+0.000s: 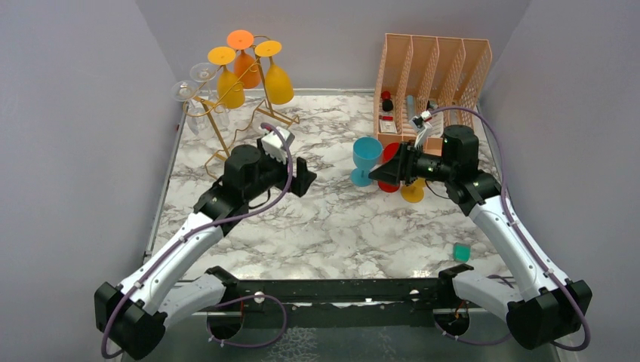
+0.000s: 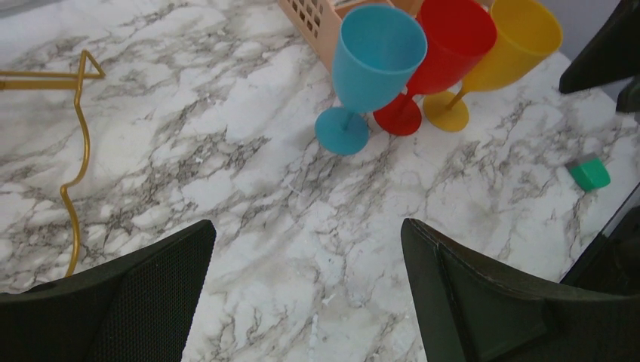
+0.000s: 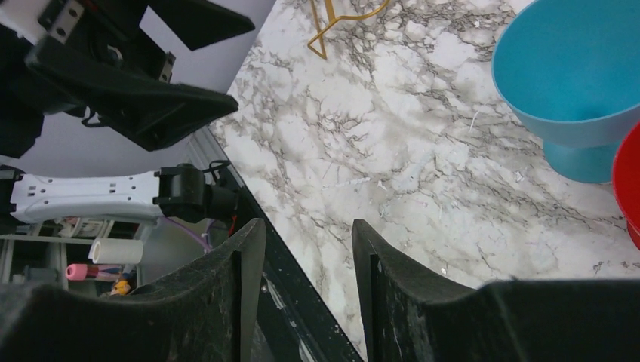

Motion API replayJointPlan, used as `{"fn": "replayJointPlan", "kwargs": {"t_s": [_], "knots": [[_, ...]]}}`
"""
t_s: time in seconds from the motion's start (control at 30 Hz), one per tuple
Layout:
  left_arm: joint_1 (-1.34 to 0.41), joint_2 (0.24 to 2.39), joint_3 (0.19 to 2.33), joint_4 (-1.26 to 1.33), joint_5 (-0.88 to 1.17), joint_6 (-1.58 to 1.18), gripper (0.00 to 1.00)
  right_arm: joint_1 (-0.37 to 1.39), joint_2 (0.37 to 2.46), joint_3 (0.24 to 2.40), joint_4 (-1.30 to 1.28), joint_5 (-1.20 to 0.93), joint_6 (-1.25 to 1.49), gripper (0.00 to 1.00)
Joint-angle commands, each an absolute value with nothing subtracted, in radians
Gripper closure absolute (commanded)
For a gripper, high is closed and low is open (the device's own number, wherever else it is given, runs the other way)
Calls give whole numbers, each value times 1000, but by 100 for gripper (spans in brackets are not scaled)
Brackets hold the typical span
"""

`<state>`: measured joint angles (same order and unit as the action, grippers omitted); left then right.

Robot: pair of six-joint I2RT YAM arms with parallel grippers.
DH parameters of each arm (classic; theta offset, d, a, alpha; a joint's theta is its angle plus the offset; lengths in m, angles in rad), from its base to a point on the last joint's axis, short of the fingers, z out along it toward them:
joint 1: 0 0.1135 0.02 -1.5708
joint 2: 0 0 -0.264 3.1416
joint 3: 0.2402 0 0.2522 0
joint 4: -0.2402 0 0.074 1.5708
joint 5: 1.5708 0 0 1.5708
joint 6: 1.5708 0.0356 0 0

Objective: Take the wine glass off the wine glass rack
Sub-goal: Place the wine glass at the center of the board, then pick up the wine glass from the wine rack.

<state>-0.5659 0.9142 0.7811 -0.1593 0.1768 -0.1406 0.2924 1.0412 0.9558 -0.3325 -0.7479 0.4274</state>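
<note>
Left gripper [image 2: 306, 249] hangs over bare marble table [image 2: 249, 188], fingers spread wide, nothing held. Right gripper [image 3: 308, 226] shows only a narrow gap between its fingers, also empty, just beside the blue glass [image 1: 367, 158], which stands upright with a red glass [image 2: 453, 38] and a yellow glass [image 2: 521, 34] by the peach organiser [image 1: 434, 64]. Wine glass rack [image 1: 215, 130] sits in the back-left corner beyond the left gripper, with two yellow wine glasses [image 1: 231, 89], an orange wine glass [image 1: 246, 66] and clear wine glasses [image 1: 190, 94] hanging bowl-down on it.
</note>
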Motion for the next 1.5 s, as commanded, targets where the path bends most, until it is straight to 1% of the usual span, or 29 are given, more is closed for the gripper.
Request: {"fn": "replayJointPlan", "kwargs": {"t_s": [0.0,0.17,0.27,0.37,0.6,0.67,0.93,1.0,1.2,1.33,1.47], "knots": [[-559,1043,992,-232,180,-178,1,287,1023,953,-281,-800,444,50],[-498,1239,1317,-366,203,-172,2,287,1023,942,-271,-809,462,49],[-415,1350,1511,-411,266,-189,2,287,1017,940,-269,-800,468,48],[-319,1455,1694,-455,286,-238,5,287,1013,943,-271,-812,468,48],[-198,1651,1979,-465,265,-288,8,287,1022,934,-267,-821,469,46],[-170,1709,2041,-477,254,-312,12,287,1023,941,-278,-821,466,46],[-92,1902,2213,-487,252,-380,16,287,1024,938,-270,-831,467,45],[-76,1926,2241,-487,260,-401,18,287,1029,943,-276,-836,460,45],[-64,1978,2267,-487,269,-424,20,287,1023,934,-273,-839,463,45],[-60,1999,2256,-483,262,-447,25,287,1022,931,-272,-838,463,45],[-57,2037,2283,-480,297,-467,31,287,1025,934,-276,-840,455,45]]}}
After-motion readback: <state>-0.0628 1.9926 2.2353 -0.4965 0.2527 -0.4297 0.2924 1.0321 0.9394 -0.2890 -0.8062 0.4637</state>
